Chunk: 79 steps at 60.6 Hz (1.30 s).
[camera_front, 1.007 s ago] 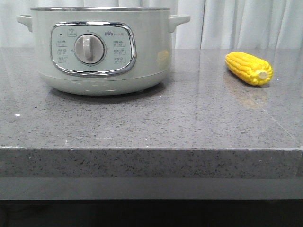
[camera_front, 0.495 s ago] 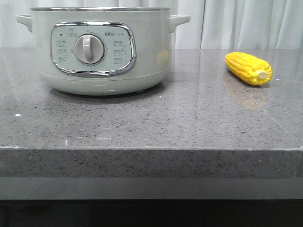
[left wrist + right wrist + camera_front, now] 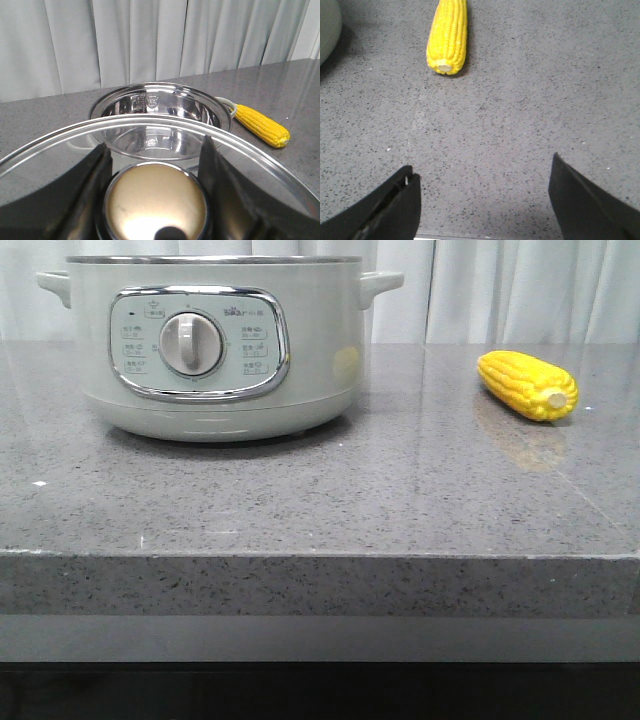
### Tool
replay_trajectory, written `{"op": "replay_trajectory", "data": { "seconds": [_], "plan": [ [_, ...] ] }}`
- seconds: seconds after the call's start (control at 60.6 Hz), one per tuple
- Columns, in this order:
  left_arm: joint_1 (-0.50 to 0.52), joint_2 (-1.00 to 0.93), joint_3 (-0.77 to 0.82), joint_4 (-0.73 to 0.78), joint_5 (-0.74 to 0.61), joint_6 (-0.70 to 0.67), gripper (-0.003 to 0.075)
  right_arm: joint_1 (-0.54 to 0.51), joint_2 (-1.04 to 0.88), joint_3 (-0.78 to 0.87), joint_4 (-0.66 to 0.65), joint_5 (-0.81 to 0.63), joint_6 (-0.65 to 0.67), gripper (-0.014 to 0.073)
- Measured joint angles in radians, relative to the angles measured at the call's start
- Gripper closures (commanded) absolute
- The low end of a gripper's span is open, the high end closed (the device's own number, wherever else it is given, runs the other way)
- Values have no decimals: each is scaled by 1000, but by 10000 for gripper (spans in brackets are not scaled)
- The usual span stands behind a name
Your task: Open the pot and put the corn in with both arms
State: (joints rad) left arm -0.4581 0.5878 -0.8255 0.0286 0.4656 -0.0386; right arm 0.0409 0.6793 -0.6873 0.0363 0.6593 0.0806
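The pot [image 3: 220, 350] stands at the back left of the grey counter, with no lid on it. In the left wrist view its shiny metal inside [image 3: 160, 115] is open and empty. My left gripper [image 3: 155, 145] is shut on the gold knob [image 3: 156, 200] of the glass lid [image 3: 50, 150] and holds the lid up, on the near side of the pot. The corn [image 3: 527, 385] lies on the counter to the right of the pot; it also shows in the left wrist view [image 3: 261, 125]. My right gripper [image 3: 482, 165] is open and empty above the counter, with the corn [image 3: 448, 35] ahead of it.
The grey speckled counter [image 3: 320, 500] ends in a front edge near the camera. White curtains [image 3: 520, 290] hang behind it. The pot's side [image 3: 327, 25] shows at one edge of the right wrist view. Neither arm shows in the front view.
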Motion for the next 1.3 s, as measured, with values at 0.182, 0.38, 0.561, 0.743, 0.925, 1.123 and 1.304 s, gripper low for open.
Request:
{"op": "replay_trajectory", "data": {
  "seconds": [0.182, 0.38, 0.561, 0.743, 0.925, 1.123, 1.304],
  "plan": [
    [0, -5, 4, 0, 0, 0, 500, 34, 116, -103, 19, 27, -6, 41],
    [0, -5, 6, 0, 0, 0, 500, 80, 299, -268, 22, 67, -8, 41],
    [0, -5, 6, 0, 0, 0, 500, 92, 497, -428, 31, 107, -10, 41],
    [0, -5, 6, 0, 0, 0, 500, 93, 696, -564, 31, 139, -10, 41],
    [0, -5, 6, 0, 0, 0, 500, 93, 872, -673, 31, 154, -10, 41],
    [0, -5, 6, 0, 0, 0, 500, 93, 1029, -765, 31, 158, -10, 41],
    [0, -5, 6, 0, 0, 0, 500, 93, 1131, -821, 31, 149, -10, 41]
  ]
}}
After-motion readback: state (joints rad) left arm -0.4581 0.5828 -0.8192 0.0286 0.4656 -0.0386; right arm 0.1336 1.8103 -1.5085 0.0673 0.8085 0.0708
